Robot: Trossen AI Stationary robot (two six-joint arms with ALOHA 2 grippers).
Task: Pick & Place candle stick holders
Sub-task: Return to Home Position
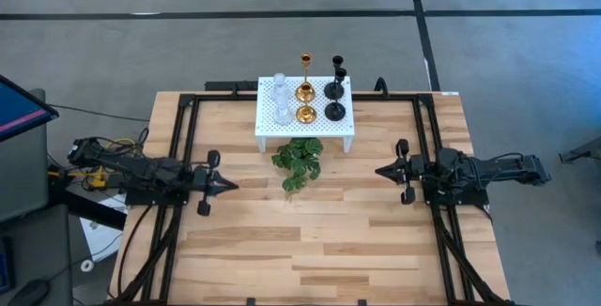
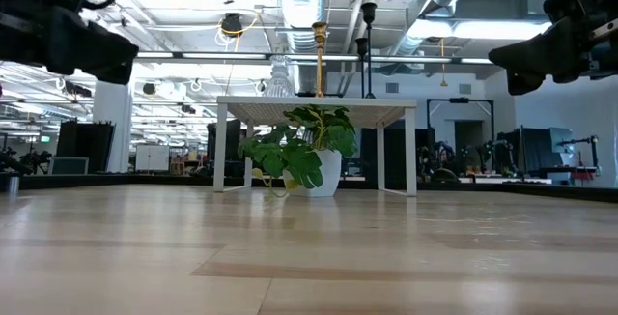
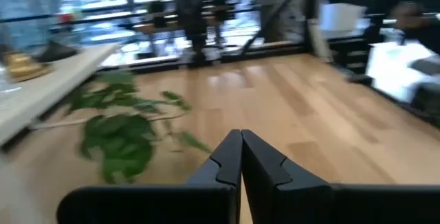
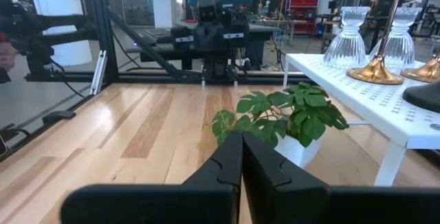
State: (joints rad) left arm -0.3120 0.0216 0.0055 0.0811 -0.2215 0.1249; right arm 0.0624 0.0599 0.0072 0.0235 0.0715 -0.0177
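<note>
Six candle stick holders stand on a white perforated stand point(image 1: 305, 130) at the table's far middle. Two are clear glass point(image 1: 280, 87) point(image 1: 283, 112). One gold holder is tall point(image 1: 305, 73) and one squat point(image 1: 306, 114). A tall black holder point(image 1: 336, 79) and a squat black one point(image 1: 335, 111) stand at the right. In the right wrist view the glass pair point(image 4: 350, 35) and a gold base point(image 4: 375, 74) show on the stand's top. My left gripper point(image 1: 233, 185) is shut at the table's left. My right gripper point(image 1: 378, 170) is shut at the right. Both point level toward the middle, holding nothing.
A green leafy plant point(image 1: 299, 160) in a white pot point(image 2: 323, 175) stands just in front of the stand, between the two grippers. Black frame rails point(image 1: 180, 146) run along the table's left, right and far sides. Bare wood point(image 1: 300, 250) fills the near half.
</note>
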